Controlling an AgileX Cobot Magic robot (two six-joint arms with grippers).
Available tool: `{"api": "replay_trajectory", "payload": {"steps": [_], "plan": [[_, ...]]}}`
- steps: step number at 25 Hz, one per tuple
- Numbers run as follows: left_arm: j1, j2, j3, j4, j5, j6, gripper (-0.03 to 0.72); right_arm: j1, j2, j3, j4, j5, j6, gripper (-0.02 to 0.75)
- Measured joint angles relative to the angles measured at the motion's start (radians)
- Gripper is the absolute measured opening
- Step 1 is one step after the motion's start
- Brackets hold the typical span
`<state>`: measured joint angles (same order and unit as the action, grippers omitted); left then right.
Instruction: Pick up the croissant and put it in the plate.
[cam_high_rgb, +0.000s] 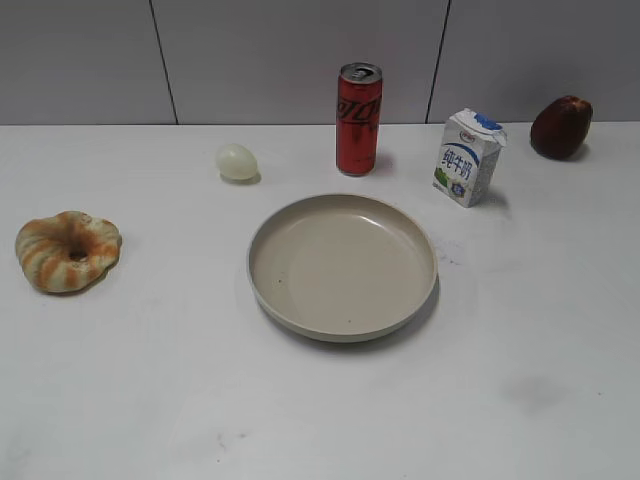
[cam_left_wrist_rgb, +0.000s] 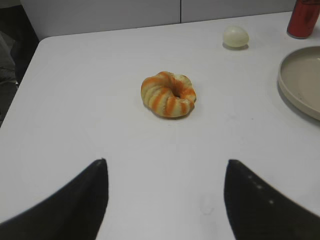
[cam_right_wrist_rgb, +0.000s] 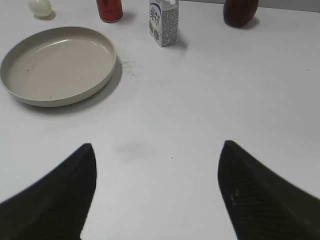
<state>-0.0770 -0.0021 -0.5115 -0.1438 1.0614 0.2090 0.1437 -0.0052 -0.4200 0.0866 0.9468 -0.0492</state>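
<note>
The croissant (cam_high_rgb: 67, 250), a ring-shaped tan pastry with orange stripes, lies on the white table at the left. It also shows in the left wrist view (cam_left_wrist_rgb: 168, 94), well ahead of my left gripper (cam_left_wrist_rgb: 166, 162), which is open and empty. The beige plate (cam_high_rgb: 290, 300) sits at the table's middle and is empty; it also shows in the left wrist view (cam_left_wrist_rgb: 292, 87) and the right wrist view (cam_right_wrist_rgb: 20, 89). My right gripper (cam_right_wrist_rgb: 158, 146) is open and empty, over bare table to the right of the plate. Neither gripper shows in the exterior view.
A pale egg (cam_high_rgb: 237, 161), a red can (cam_high_rgb: 358, 118), a milk carton (cam_high_rgb: 468, 157) and a dark red fruit (cam_high_rgb: 561, 127) stand along the back of the table. The table's left edge (cam_left_wrist_rgb: 27, 75) is well away from the croissant.
</note>
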Motion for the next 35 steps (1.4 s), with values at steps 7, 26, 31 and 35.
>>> {"api": "replay_trajectory", "payload": {"steps": [7, 26, 31, 35], "plan": [[0.0, 0.0, 0.0, 0.0, 0.0, 0.0, 0.552, 0.0, 0.0, 0.0, 0.0, 0.0, 0.0, 0.572], [0.0, 0.293, -0.061, -0.026, -0.356, -0.001, 0.552, 0.0, 0.0, 0.0, 0.0, 0.0, 0.0, 0.572], [0.0, 0.476, -0.065, -0.057, -0.477, -0.001, 0.567, 0.0, 0.0, 0.0, 0.0, 0.0, 0.0, 0.572], [0.0, 0.678, -0.111, -0.092, -0.513, -0.002, 0.636, 0.0, 0.0, 0.0, 0.0, 0.0, 0.0, 0.572]]}}
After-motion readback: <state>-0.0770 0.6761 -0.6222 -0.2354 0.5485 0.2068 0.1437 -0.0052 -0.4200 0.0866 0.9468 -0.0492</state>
